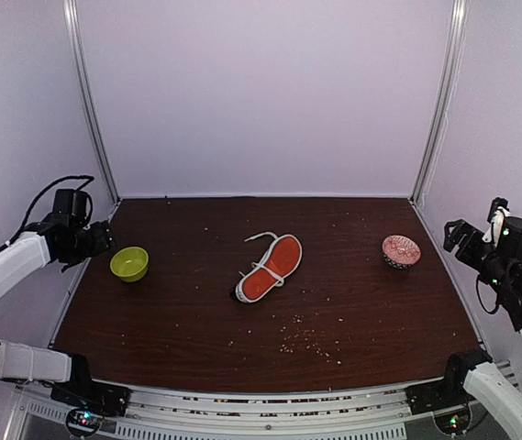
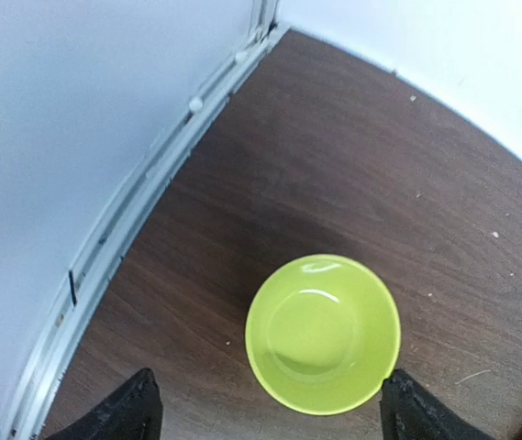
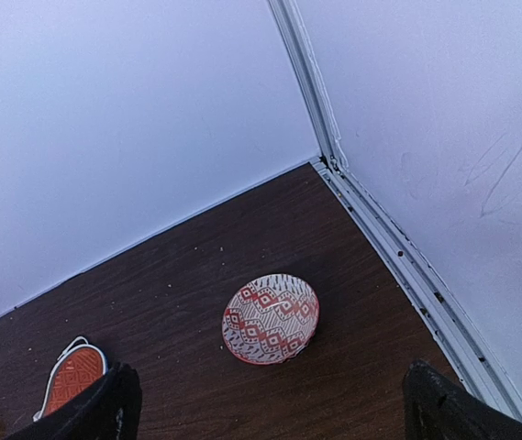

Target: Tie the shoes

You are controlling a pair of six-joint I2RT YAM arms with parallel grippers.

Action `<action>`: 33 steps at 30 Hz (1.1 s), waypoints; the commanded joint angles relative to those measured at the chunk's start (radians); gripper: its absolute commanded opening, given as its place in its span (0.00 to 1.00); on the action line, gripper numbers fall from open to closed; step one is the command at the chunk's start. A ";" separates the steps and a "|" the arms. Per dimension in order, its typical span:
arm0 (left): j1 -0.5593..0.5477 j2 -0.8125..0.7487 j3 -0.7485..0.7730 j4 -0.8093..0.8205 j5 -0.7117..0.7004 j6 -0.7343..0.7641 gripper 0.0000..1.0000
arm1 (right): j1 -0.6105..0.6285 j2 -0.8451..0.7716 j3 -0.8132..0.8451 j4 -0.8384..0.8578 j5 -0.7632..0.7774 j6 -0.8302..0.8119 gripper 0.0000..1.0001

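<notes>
dark wood table [image 1: 352, 312], pale lilac walls [image 1: 261, 92], metal corner posts [image 1: 91, 101].

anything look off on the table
Yes. The sneaker at mid-table lies sole-up, its orange-red sole facing the camera and white laces trailing out beside it. Pale crumbs are scattered on the table in front of it.

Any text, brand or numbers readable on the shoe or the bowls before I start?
None readable.
The sneaker shows mainly its orange sole, no brand mark visible.
The green bowl is plain.
The patterned bowl carries red-and-white geometric motifs, no lettering.
</notes>
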 commanded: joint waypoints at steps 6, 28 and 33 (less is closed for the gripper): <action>-0.467 0.001 0.191 -0.020 -0.053 0.135 0.84 | -0.004 -0.047 -0.009 0.098 0.019 0.036 0.99; -0.804 0.658 0.450 0.100 0.242 0.094 0.86 | -0.004 -0.050 -0.096 0.145 -0.147 0.087 1.00; -0.804 0.727 0.476 0.088 0.214 0.074 0.86 | -0.004 -0.040 -0.095 0.146 -0.160 0.088 0.99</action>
